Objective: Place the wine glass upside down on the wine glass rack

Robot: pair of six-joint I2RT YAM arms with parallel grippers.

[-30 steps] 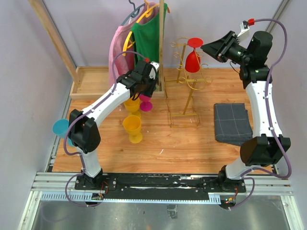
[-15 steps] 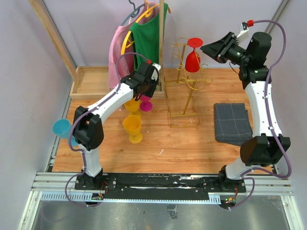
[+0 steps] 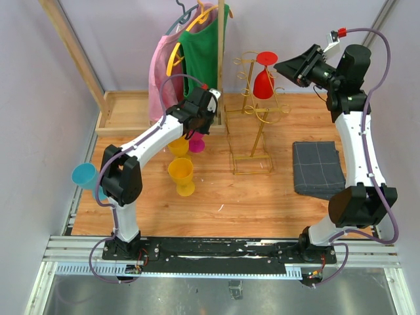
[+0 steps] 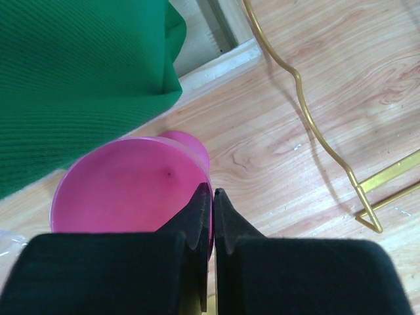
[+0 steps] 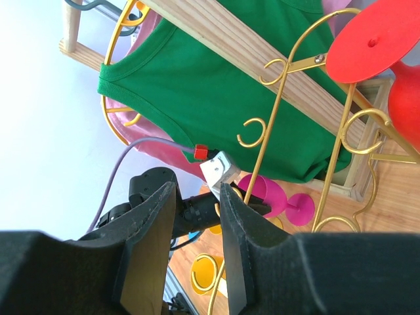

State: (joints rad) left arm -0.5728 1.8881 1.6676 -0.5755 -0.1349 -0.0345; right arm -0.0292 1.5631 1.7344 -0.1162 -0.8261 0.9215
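The left gripper (image 3: 197, 130) (image 4: 207, 193) has its fingers pressed almost together, pinching the rim of the pink glass (image 3: 196, 142) (image 4: 131, 184). The glass sits mouth up, just left of the rack (image 3: 252, 111), near two yellow glasses (image 3: 182, 174). The right gripper (image 3: 281, 64) (image 5: 193, 190) is raised beside the top of the rack with its fingers spread, holding and touching nothing.

A blue glass (image 3: 83, 176) at the left edge of the bench (image 3: 262, 197) is partly behind the left arm. From above, the left gripper covers most of the pink glass. In the left wrist view only the edge of its foot peeks out behind the bowl, so I cannot tell whether it rests on the bench. A green top (image 4: 65, 79) hangs close over it and hides the bench behind. That view shows only a bent piece of the rack's gold wire (image 4: 308, 118).

The wooden tray (image 3: 125, 111) at the back left runs behind the hanging clothes. The rack carries a red glass (image 3: 264, 82) (image 5: 374, 39), hung upside down with its foot on top. Right of the rack, a folded grey cloth (image 3: 317, 169) lies flat.
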